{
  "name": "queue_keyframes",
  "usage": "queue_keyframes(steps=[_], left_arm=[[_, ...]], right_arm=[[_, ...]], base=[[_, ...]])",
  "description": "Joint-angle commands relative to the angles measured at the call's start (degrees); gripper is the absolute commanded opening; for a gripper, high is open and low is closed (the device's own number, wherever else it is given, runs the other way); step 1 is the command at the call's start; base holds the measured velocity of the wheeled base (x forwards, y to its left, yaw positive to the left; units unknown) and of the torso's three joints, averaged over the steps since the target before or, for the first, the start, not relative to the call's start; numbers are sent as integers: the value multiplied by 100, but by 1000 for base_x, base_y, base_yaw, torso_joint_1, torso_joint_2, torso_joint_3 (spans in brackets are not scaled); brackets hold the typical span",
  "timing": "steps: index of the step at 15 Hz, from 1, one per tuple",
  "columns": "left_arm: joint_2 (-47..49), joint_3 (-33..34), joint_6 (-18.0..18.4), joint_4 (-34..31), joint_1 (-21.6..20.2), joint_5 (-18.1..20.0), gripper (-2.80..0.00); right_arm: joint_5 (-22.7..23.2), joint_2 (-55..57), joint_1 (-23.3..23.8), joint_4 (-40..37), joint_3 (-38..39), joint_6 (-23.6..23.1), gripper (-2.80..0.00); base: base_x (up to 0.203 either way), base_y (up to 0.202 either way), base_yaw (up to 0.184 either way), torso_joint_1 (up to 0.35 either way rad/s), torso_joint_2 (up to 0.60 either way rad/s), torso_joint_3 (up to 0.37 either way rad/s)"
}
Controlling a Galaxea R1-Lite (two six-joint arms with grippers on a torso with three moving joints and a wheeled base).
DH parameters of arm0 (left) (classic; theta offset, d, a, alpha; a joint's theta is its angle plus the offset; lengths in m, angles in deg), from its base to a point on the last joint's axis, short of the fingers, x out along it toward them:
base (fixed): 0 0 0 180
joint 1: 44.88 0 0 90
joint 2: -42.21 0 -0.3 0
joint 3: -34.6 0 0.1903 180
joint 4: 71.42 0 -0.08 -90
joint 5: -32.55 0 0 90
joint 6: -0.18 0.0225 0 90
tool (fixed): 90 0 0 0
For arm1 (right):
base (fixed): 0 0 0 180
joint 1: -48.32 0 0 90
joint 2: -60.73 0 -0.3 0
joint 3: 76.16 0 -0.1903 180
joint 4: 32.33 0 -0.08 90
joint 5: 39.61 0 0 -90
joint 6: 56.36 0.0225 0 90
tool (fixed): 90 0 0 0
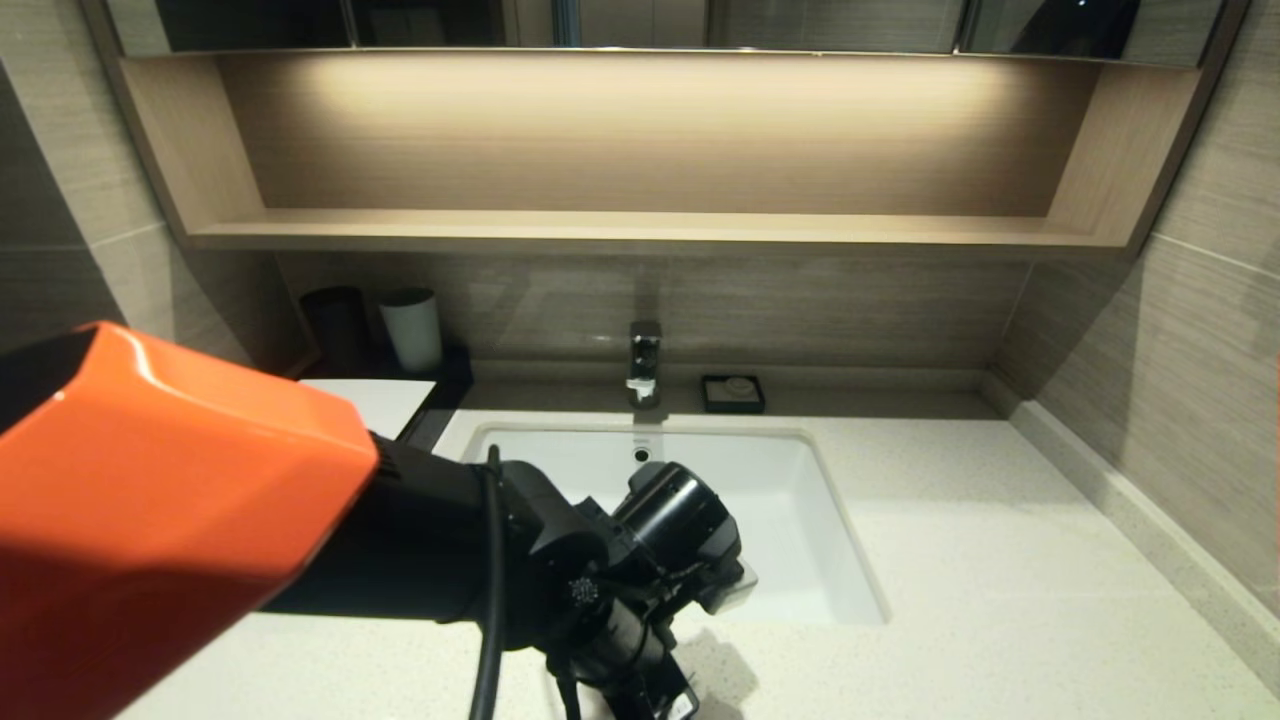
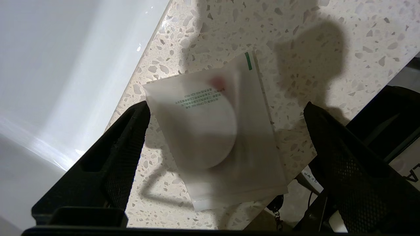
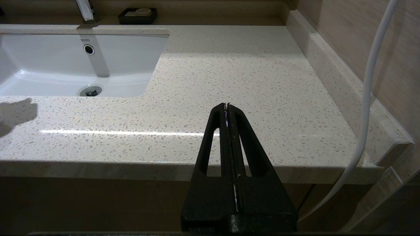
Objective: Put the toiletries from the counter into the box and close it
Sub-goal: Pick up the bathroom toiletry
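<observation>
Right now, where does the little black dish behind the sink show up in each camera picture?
Head view: the black dish sits at the back of the counter, just right of the tap.
Left wrist view: not in it; this view shows a clear sachet on the speckled stone.
Right wrist view: at the far back edge, again beside the tap.
Shared landmark: the white sink, seen in all three views.

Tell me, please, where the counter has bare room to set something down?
The counter is bare between the sink and the right wall. It is crowded in front of the sink, where the open left gripper brackets the sachet.
</observation>
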Motion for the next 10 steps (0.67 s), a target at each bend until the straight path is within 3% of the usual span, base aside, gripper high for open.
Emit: queue_keyframes(steps=[1,10], left_arm=[[8,0,-2,-12,0,4,0],[25,-41,-96,-9,-8,27,0]], right_arm=[[1,0,-1,3,9,0,-280],[1,0,-1,3,9,0,-280]], base=[[0,0,0,0,0,0],[0,0,0,0,0,0]])
